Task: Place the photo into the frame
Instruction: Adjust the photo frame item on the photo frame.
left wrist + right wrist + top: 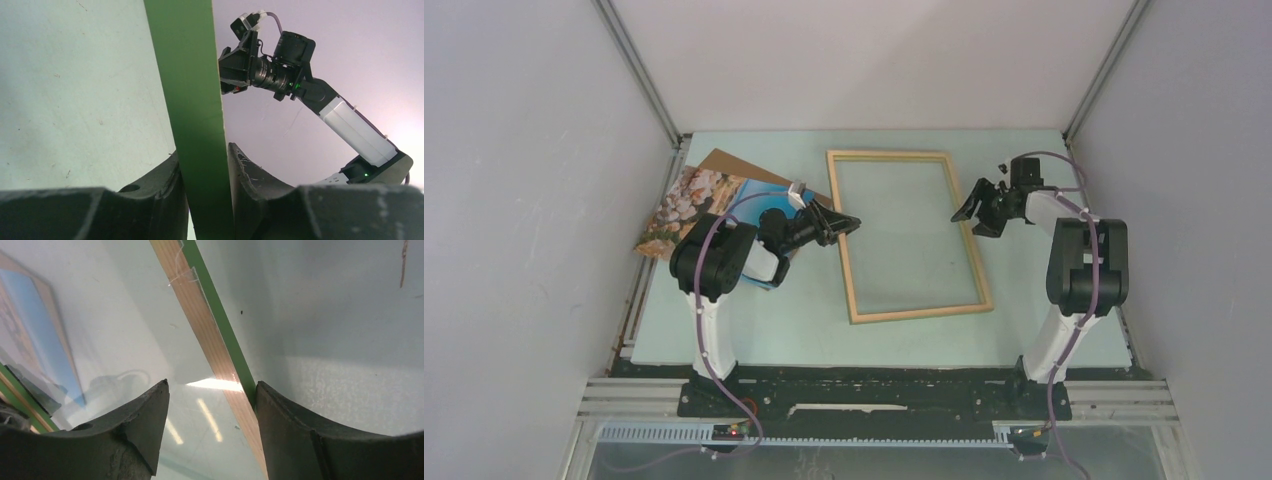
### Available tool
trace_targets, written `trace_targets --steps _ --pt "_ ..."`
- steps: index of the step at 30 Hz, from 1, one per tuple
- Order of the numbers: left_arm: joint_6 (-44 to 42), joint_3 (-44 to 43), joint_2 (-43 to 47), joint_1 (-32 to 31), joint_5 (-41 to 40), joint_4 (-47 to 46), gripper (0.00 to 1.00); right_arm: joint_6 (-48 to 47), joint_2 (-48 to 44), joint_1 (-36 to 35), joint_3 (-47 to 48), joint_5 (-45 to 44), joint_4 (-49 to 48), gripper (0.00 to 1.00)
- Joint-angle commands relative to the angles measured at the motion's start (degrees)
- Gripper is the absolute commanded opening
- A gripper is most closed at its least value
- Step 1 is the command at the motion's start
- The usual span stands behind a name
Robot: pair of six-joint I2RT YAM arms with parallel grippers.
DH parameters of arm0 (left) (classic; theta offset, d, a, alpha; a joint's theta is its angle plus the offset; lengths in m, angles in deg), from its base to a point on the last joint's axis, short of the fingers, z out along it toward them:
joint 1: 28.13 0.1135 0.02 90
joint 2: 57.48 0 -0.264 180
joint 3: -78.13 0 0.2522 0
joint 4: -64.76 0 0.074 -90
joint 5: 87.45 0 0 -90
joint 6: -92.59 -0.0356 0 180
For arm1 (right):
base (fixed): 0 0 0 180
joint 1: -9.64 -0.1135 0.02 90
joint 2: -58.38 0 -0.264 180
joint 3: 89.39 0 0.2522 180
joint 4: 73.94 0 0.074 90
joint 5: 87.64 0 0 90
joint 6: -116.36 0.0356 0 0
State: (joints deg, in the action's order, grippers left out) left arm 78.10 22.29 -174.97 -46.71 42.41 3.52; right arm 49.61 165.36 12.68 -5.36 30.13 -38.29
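The thin-edged rectangular picture frame [921, 311], pale wood with a clear pane, is held with its left side raised over the middle of the pale green table [754, 335]. Its long axis runs from the near edge towards the far wall, with the far end leaning a bit left.

From overhead you only get the wood side. The left wrist camera shows a broad green face instead (you'd never guess that colour from the top).

The left gripper [842, 224] is clamped on the left long rail. The right gripper [969, 212] is spread wide and straddles the right long rail. One finger [290, 435] sits against the green edge, and the other [130, 435] is clear of the wood.

The rectangular blue-and-tan photo print [686, 200] lies at the far left on a plain brown backing board [729, 163], partly under the left arm. The right wrist view catches it through the pane.
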Motion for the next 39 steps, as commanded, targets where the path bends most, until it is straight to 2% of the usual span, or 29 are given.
trace_targets --steps 1,4,10,15,16,18,21,24,26,31,39 --pt "-2.4 -3.1 0.2 -0.2 1.5 -5.5 0.39 0.6 -2.8 -2.4 -1.9 1.4 -1.6 0.70" --pt "-2.5 -3.1 0.6 -0.3 2.0 -5.6 0.41 0.7 -1.4 -2.4 -2.0 1.6 -1.9 0.69" --pt "-2.8 -2.7 1.3 -0.3 2.5 -6.5 0.24 0.3 -0.5 -1.3 -1.9 1.7 -2.0 0.69" --pt "-3.1 -2.4 1.9 -0.5 2.2 -7.0 0.22 0.0 0.1 -1.8 -1.9 1.4 -1.9 0.69" --pt "-3.0 -2.4 1.9 -0.5 2.1 -6.9 0.24 0.0 0.3 -2.0 -2.0 1.3 -1.9 0.69" --pt "-2.8 -2.3 1.8 -0.6 1.8 -6.9 0.35 0.0 0.5 -2.3 -2.0 1.3 -1.9 0.69" --pt "-3.0 -2.3 1.8 -0.8 1.4 -6.9 0.44 0.1 0.6 -2.4 -2.0 1.4 -2.2 0.69" --pt "-3.0 -2.3 1.9 -0.8 1.4 -6.9 0.50 0.3 0.4 -2.4 -2.1 1.7 -2.4 0.69" --pt "-3.0 -2.4 1.8 -0.9 1.4 -6.9 0.50 0.4 0.0 -2.6 -2.3 1.8 -2.5 0.69" --pt "-3.1 -2.2 2.1 -0.9 1.1 -6.9 0.37 -0.3 -1.1 -2.7 -2.5 1.5 -1.7 0.70" --pt "-3.2 -2.0 2.4 -0.9 1.0 -6.9 0.28 -0.7 -3.9 -0.1 -3.6 1.4 -0.9 0.73"
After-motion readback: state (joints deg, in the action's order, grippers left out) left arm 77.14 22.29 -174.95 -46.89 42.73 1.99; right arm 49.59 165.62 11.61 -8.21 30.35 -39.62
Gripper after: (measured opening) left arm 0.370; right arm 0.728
